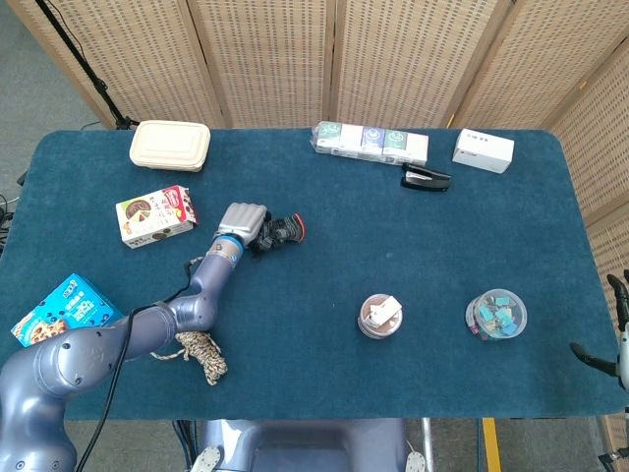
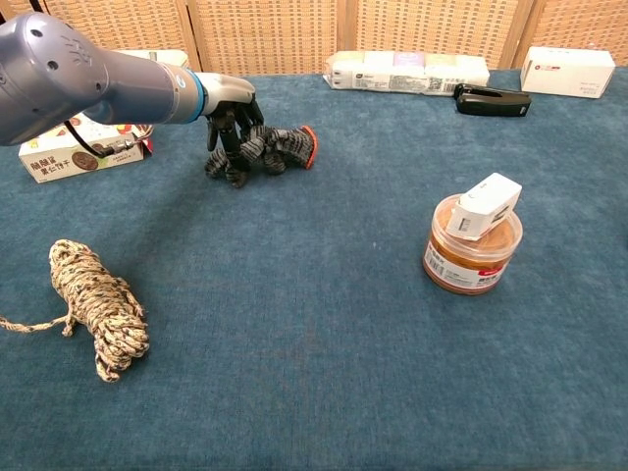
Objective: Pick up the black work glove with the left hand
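Note:
The black work glove (image 1: 280,231) with an orange cuff lies bunched on the blue table, left of centre; the chest view shows the glove (image 2: 278,146) still resting on the cloth. My left hand (image 1: 243,219) sits over its left end with fingers curled down into the fabric, gripping it; in the chest view the left hand (image 2: 227,110) has its dark fingers wrapped around the glove's bunched end. My right hand (image 1: 611,329) shows only at the far right edge of the head view, off the table, fingers apart and holding nothing.
A snack box (image 1: 155,216) lies just left of the hand, a coiled rope (image 1: 197,354) near the front left, a blue box (image 1: 64,307) at the left edge. A jar with a small white box (image 1: 379,316) and a cup of clips (image 1: 496,315) stand right of centre. A stapler (image 1: 426,178) lies at the back.

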`<state>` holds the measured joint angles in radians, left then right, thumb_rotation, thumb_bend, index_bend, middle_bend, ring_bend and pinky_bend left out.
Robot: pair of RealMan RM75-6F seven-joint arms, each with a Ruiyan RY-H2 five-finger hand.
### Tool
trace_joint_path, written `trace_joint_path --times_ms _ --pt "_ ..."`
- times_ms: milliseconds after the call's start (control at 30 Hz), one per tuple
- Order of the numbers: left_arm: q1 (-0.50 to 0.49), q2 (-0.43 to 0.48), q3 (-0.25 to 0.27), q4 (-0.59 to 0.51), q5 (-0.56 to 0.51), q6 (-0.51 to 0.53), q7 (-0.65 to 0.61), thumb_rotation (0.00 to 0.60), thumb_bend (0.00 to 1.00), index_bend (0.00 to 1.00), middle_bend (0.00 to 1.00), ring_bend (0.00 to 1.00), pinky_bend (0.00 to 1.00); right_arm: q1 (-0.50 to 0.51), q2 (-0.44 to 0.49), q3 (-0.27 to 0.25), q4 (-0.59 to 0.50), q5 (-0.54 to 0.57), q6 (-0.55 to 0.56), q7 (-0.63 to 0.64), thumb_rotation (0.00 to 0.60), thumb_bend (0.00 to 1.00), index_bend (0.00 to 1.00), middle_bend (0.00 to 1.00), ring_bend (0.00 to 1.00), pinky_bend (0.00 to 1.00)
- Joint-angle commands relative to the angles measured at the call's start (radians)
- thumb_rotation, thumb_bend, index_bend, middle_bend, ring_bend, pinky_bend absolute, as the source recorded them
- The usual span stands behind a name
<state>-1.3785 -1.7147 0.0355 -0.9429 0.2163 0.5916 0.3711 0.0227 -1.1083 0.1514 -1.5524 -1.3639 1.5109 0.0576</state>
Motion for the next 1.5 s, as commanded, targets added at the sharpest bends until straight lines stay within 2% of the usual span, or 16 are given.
trace_joint_path --times_ms 33,133,233,433,600,700,833,933,1067,1267,1500 --pt "0.02 0.012 -0.016 -0.025 0.013 0.026 0.02 0.6 0.28 0.57 0.53 0.51 0.55 0.0 0.0 -0.002 -0.004 -0.004 0.001 -0.004 0.6 0.0 0.0 0.0 0.0 0.0" --pt "0.039 0.021 -0.034 -0.038 0.037 0.041 0.023 0.6 0.32 0.58 0.54 0.52 0.55 -0.001 0.0 -0.005 -0.009 -0.01 0.006 -0.006 0.6 0.0 0.0 0.0 0.0 0.0" --pt "0.07 0.038 -0.06 -0.067 0.111 0.063 -0.004 0.6 0.35 0.58 0.54 0.52 0.55 -0.002 -0.002 -0.008 -0.012 -0.017 0.009 -0.013 0.6 0.0 0.0 0.0 0.0 0.0" --pt "0.133 0.103 -0.087 -0.156 0.329 0.124 -0.066 0.6 0.38 0.6 0.55 0.52 0.55 0.022 -0.013 -0.029 -0.001 -0.061 -0.024 -0.007 0.6 0.0 0.0 0.0 0.0 0.0" --pt "0.177 0.206 -0.119 -0.291 0.501 0.147 -0.131 0.6 0.38 0.6 0.55 0.52 0.55 0.07 -0.018 -0.036 0.009 -0.107 -0.072 -0.01 0.6 0.0 0.0 0.0 0.0 0.0" --pt "0.208 0.281 -0.157 -0.379 0.641 0.128 -0.243 0.6 0.38 0.6 0.55 0.52 0.55 0.104 -0.001 -0.041 -0.001 -0.154 -0.098 -0.001 0.6 0.0 0.0 0.0 0.0 0.0" --pt "0.245 0.389 -0.196 -0.469 0.897 0.09 -0.445 0.6 0.41 0.6 0.55 0.52 0.55 0.158 0.032 -0.038 -0.032 -0.214 -0.131 0.052 0.6 0.0 0.0 0.0 0.0 0.0" --pt "0.272 0.45 -0.219 -0.521 1.044 0.122 -0.586 0.6 0.41 0.6 0.55 0.51 0.55 0.194 0.056 -0.036 -0.064 -0.238 -0.163 0.099 0.6 0.0 0.01 0.0 0.0 0.0" --pt "0.298 0.513 -0.238 -0.588 1.165 0.169 -0.753 0.6 0.42 0.6 0.55 0.51 0.55 0.231 0.075 -0.043 -0.095 -0.283 -0.186 0.134 0.6 0.0 0.02 0.0 0.0 0.0" --pt "0.273 0.583 -0.257 -0.642 1.218 0.098 -0.955 0.6 0.43 0.6 0.55 0.51 0.55 0.267 0.087 -0.068 -0.132 -0.353 -0.194 0.181 0.6 0.0 0.03 0.0 0.0 0.0" --pt "0.258 0.575 -0.274 -0.641 1.21 0.094 -0.945 0.6 0.43 0.6 0.55 0.51 0.55 0.297 0.066 -0.108 -0.166 -0.425 -0.207 0.182 0.6 0.0 0.06 0.0 0.0 0.0"
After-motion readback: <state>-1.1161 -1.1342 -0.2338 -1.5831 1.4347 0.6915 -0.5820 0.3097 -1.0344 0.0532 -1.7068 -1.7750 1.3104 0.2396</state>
